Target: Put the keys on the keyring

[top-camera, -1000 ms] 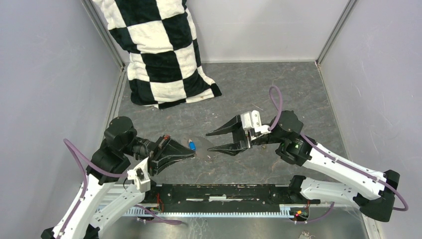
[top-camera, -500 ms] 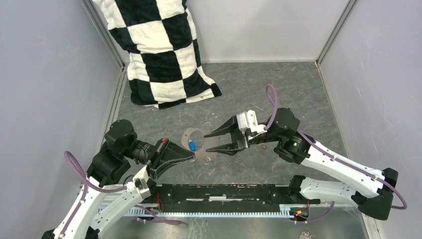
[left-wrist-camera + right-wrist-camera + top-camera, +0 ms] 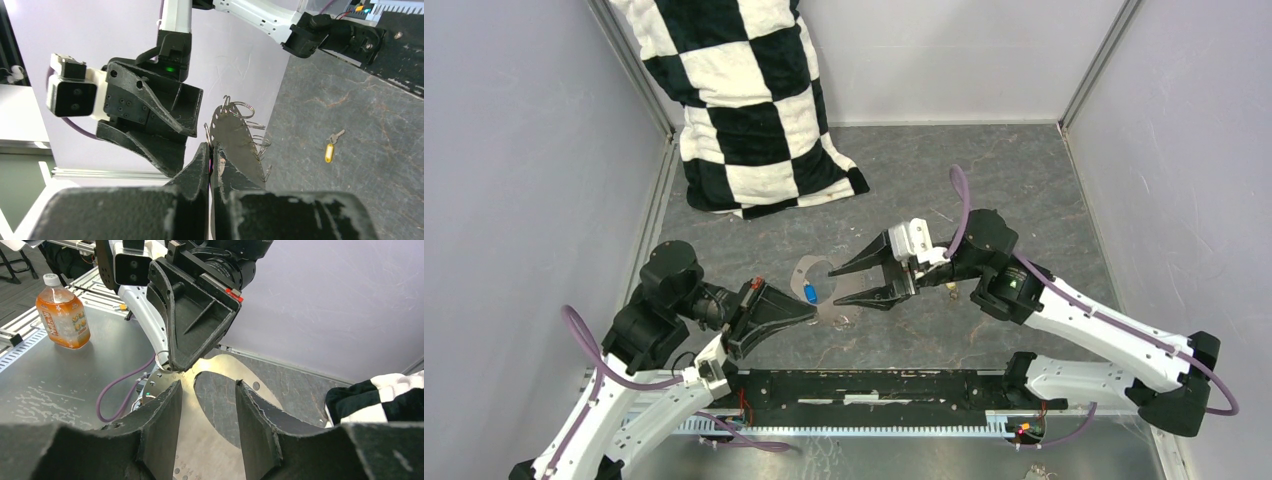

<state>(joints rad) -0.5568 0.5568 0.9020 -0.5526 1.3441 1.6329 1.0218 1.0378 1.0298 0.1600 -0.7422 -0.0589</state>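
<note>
Lower left of the top view: left gripper (image 3: 810,314) is pinched shut on the rim of the keyring (image 3: 202,450). This is a thin, flat silver-grey metal loop with a big oval opening, apparently lifted off the dark grey stone-look table (image 3: 984,180) at frame centre. Small wire rings hang on its rim in the left wrist view.

Right gripper (image 3: 839,285) is just beyond, jaws about half spread and holding nothing. Its tips are right at the loop's far side; contact unclear.

Tiny blue-headed key (image 3: 810,293) sits at the loop's inner edge; can't tell if it is threaded. Tiny yellow-headed key (image 3: 328,151) lies flat on the table, well apart from the loop.

Handling guess: the loop is light, thin, springy and slick, and likely twists if gripped mid-span. Take it on the rim near the left pinch. The keys are light and slippery; pinch the plastic head.

Room: open table to the right and behind. Black-and-white checkered cloth (image 3: 744,100) is at upper left, and walls are close on both sides.
</note>
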